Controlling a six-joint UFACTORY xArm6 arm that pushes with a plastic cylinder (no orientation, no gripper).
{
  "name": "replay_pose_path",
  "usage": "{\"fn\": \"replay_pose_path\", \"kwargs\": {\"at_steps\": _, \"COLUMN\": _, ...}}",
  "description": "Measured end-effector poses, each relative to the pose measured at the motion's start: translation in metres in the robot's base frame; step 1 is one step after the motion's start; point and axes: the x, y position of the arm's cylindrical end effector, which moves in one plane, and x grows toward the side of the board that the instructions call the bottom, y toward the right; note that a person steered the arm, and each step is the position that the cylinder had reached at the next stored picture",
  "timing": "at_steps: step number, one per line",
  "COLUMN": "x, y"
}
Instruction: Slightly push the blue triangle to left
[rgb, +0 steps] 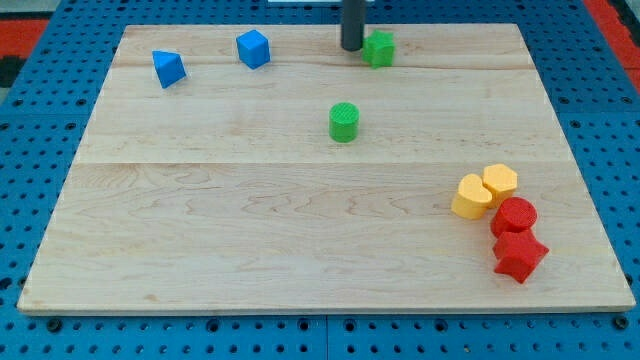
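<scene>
The blue triangle (168, 68) lies near the view's top left on the wooden board (250, 230). A blue cube (253, 48) sits to its right. My tip (352, 47) is at the view's top centre, touching the left side of a green block (379, 48). It is far to the right of the blue triangle, with the blue cube between them.
A green cylinder (343, 122) stands below my tip near the board's middle. At the view's lower right cluster two yellow blocks (470, 196) (499, 181), a red cylinder (515, 216) and a red star (519, 256).
</scene>
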Motion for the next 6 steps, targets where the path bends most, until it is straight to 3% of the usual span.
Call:
{"fn": "replay_pose_path", "kwargs": {"at_steps": 1, "x": 0.0, "y": 0.041}}
{"fn": "replay_pose_path", "kwargs": {"at_steps": 2, "x": 0.001, "y": 0.019}}
{"fn": "replay_pose_path", "kwargs": {"at_steps": 4, "x": 0.073, "y": -0.03}}
{"fn": "replay_pose_path", "kwargs": {"at_steps": 6, "x": 0.057, "y": -0.204}}
